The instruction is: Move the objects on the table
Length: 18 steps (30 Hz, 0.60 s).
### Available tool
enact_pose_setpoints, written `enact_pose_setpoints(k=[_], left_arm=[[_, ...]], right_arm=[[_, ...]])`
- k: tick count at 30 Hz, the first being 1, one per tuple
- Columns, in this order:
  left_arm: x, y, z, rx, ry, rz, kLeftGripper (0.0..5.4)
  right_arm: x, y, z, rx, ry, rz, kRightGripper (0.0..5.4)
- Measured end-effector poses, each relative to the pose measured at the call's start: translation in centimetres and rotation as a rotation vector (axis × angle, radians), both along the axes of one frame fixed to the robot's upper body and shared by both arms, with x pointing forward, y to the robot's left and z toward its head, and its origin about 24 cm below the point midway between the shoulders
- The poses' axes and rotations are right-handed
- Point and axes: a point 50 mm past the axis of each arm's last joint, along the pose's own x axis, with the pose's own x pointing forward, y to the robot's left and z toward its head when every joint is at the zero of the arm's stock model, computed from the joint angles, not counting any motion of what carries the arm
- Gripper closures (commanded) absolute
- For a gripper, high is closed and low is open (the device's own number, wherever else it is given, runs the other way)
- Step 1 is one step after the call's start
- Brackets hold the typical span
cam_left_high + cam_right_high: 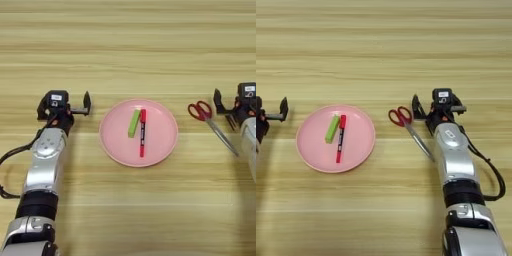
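My right gripper [428, 111] sits just beside the red-handled scissors [409, 128] on the light wooden table [128, 45], fingers spread and empty. The left gripper [80, 106] waits open beside the round pink plate [165, 145], which holds the short green bar [134, 123] and red marker pen [142, 132]. I worry a shallow grab could skid the scissors away.

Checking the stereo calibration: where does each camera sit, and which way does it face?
Left eye view: on the head, looking down at the table; shows the whole left arm with its left pincer left of the pink plate, plus the right pincer at the right edge.
Right eye view: same head mount, aimed down, reaching further right; shows the whole right arm beside the scissors, and only the left pincer at the left edge.
Shared: plate holding the green bar and red marker, scissors, both pincers.
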Motion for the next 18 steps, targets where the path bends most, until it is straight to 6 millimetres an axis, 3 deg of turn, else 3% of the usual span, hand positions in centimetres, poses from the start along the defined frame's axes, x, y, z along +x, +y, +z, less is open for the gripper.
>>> enact_pose_setpoints(k=[7,18], left_arm=[[-0.1,1.4,-0.4,-0.012,-0.003,0.081,0.02],[0.1,1.6,-0.1,-0.020,-0.023,0.093,0.02]], right_arm=[[-0.6,-0.8,-0.7,-0.017,0.019,0.015,0.00],[-1.0,-1.3,-1.4,-0.040,0.051,0.044,0.00]])
